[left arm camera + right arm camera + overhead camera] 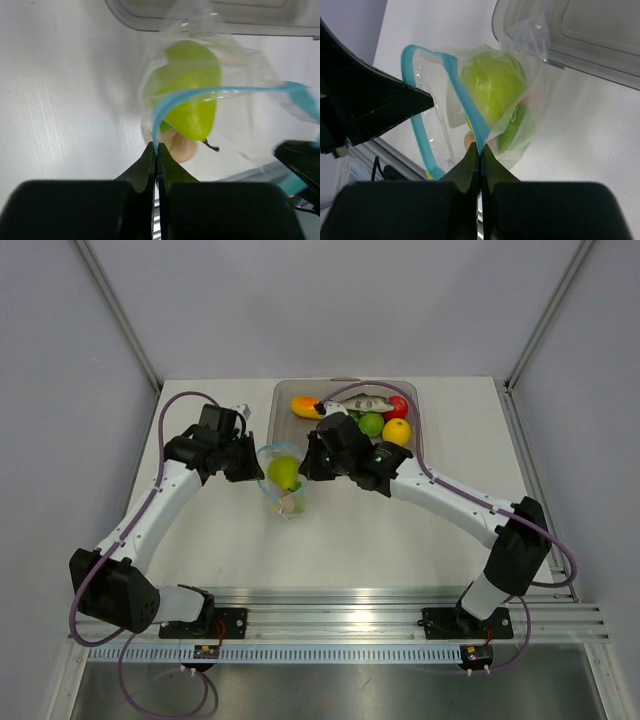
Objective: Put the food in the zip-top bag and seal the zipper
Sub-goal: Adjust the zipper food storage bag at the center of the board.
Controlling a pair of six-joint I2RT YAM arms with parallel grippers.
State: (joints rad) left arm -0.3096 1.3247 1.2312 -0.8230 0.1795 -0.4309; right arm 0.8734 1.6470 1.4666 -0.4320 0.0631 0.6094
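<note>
The clear zip-top bag point(282, 480) hangs between both grippers, mouth open, holding a green pear point(283, 472) and a pinkish egg point(290, 505). My left gripper point(253, 466) is shut on the light blue zipper point(200, 94) at the bag's left side point(156, 150). My right gripper point(306, 468) is shut on the zipper's other side point(480, 146). The pear point(190, 90) and the egg point(180, 147) show through the plastic in the left wrist view, and the pear point(492, 87) in the right wrist view. More food lies in the tray: mango shape point(305, 407), green fruit point(371, 424), yellow fruit point(397, 432).
A rigid clear tray point(283, 420) stands at the back centre, just behind the bag; its edge shows in the wrist views point(150, 22) point(580, 45). It also holds a red piece point(400, 405) and a grey fish-like piece point(368, 401). Grey walls enclose the table.
</note>
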